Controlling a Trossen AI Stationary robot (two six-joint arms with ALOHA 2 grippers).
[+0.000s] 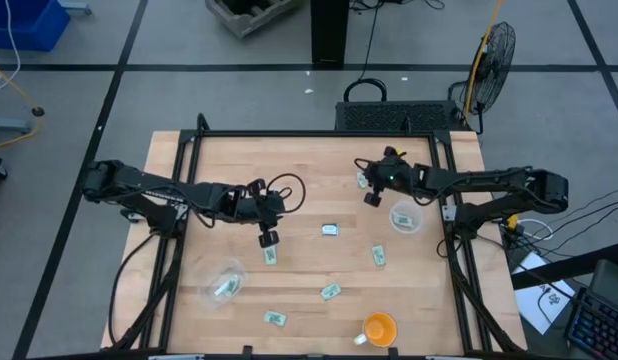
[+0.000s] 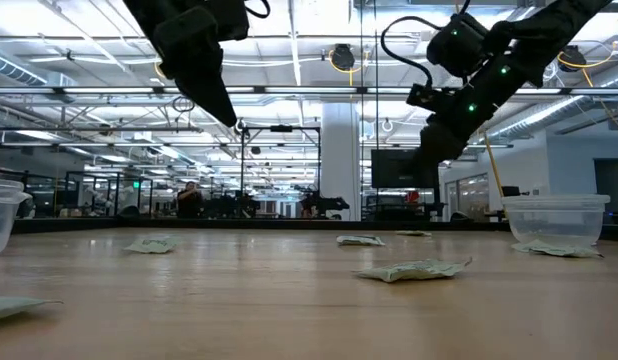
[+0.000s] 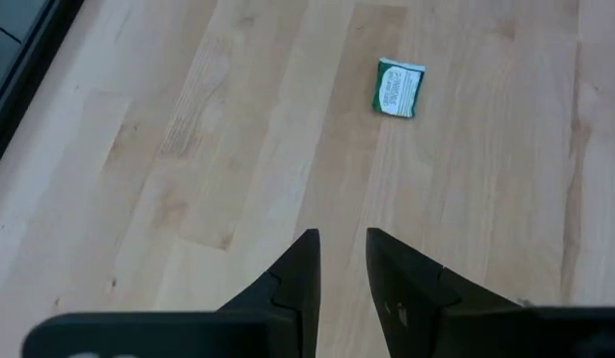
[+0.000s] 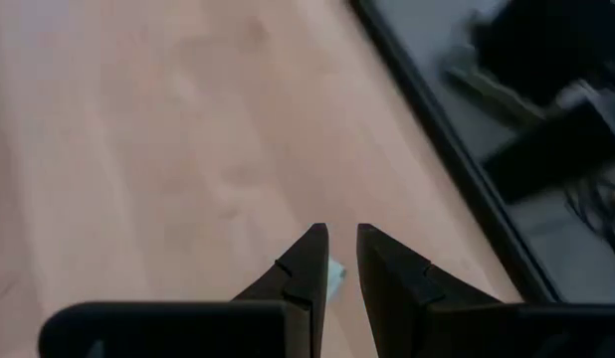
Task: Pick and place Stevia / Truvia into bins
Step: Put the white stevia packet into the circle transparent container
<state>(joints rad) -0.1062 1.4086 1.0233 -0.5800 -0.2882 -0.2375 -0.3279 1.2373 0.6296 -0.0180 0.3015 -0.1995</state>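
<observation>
Several pale green and white Stevia sachets lie flat on the wooden table, among them one in the middle and one just nearward of my left gripper. That gripper hovers above the wood with a narrow gap between its fingers, and another sachet lies ahead of it. One clear bin on the near left holds a sachet. The other bin stands on the right, also with a sachet in it. My right gripper hangs raised just left of that bin. My right gripper is slightly open and holds nothing; beyond it is a sachet, of which only a pale corner shows between the two fingers. The fingers hide the rest. That sachet lies on the table.
An orange cup stands near the table's near edge, right of centre. One sachet lies close to the right gripper. A black frame rims the table. Bare wood lies across the far left.
</observation>
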